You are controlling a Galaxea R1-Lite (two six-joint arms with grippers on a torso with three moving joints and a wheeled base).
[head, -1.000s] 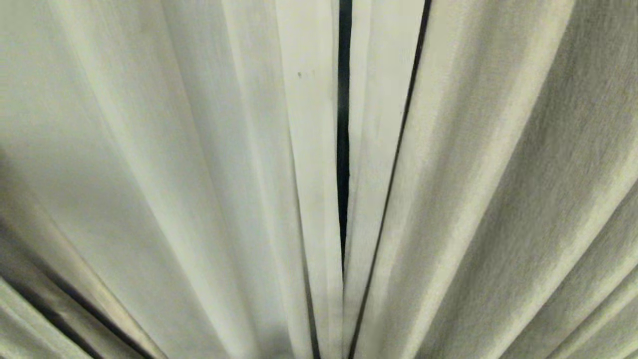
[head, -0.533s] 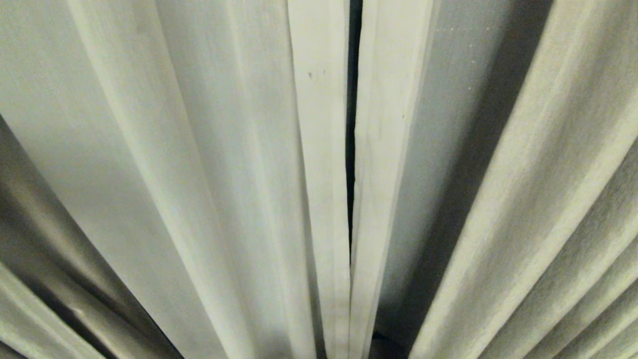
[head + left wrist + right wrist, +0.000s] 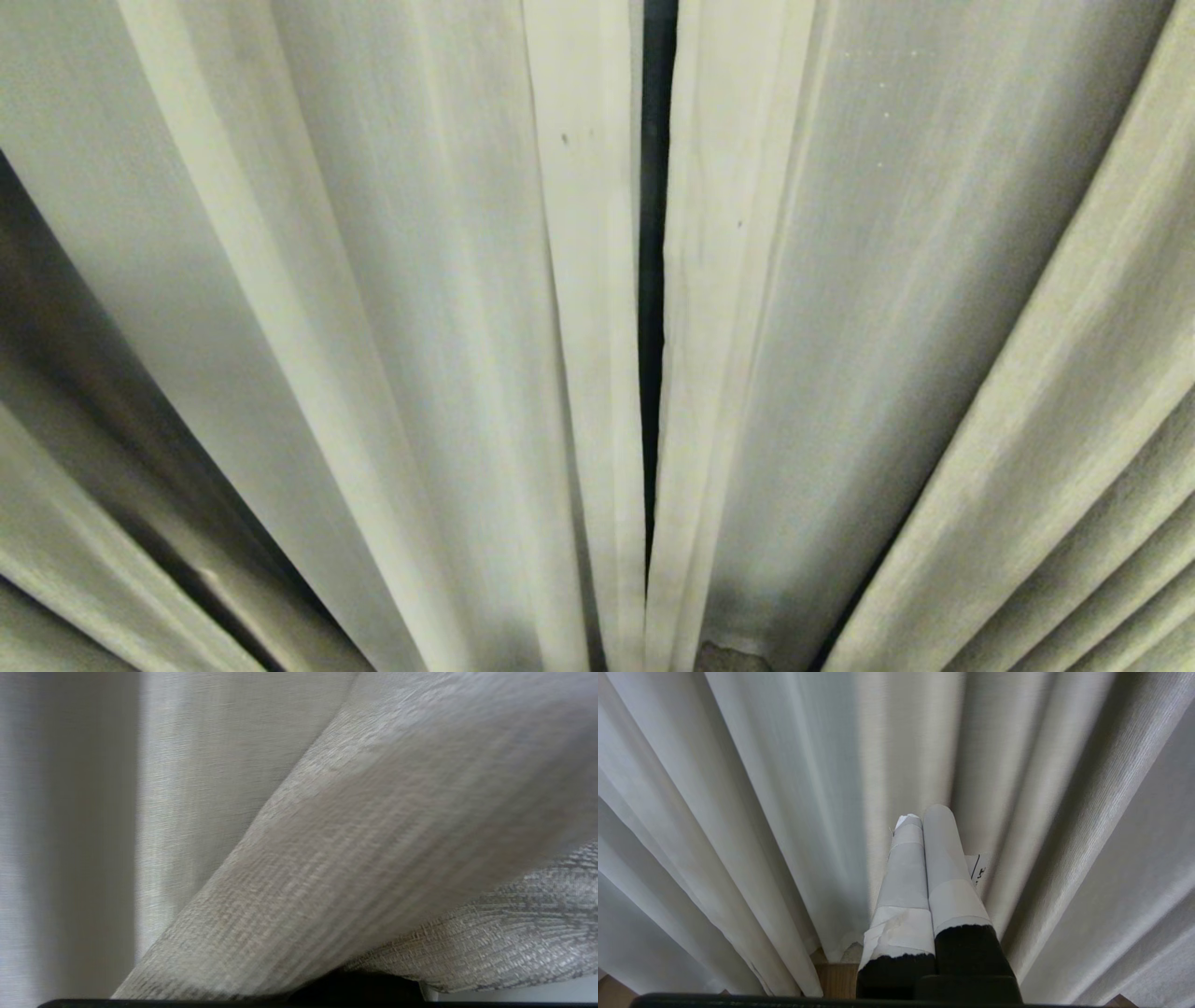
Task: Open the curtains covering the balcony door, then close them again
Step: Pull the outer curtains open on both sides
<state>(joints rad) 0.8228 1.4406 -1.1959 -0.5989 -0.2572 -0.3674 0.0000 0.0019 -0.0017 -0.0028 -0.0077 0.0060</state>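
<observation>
Curtains (image 3: 448, 308) nearly shut, thin dark gap at centre. Light, soft, slippery pleats; grab a hemmed inner edge. Right gripper (image 3: 924, 816) jaws together, empty; left gripper's jaws together, draped in fabric.

Home interior, floor-length pleated cream curtains (image 3: 392, 336), strip of wooden floor (image 3: 837, 977) beneath hems

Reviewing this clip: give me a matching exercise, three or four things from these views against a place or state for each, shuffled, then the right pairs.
Things:
1. curtains
2. dark gap
3. right gripper
4. wooden floor

Places or states:
A. shut, fingers wrapped in pale tape
B. almost fully drawn together
C. narrow strip between the two hemmed edges
D. showing below the hems

Pairs: 1-B, 2-C, 3-A, 4-D
</observation>
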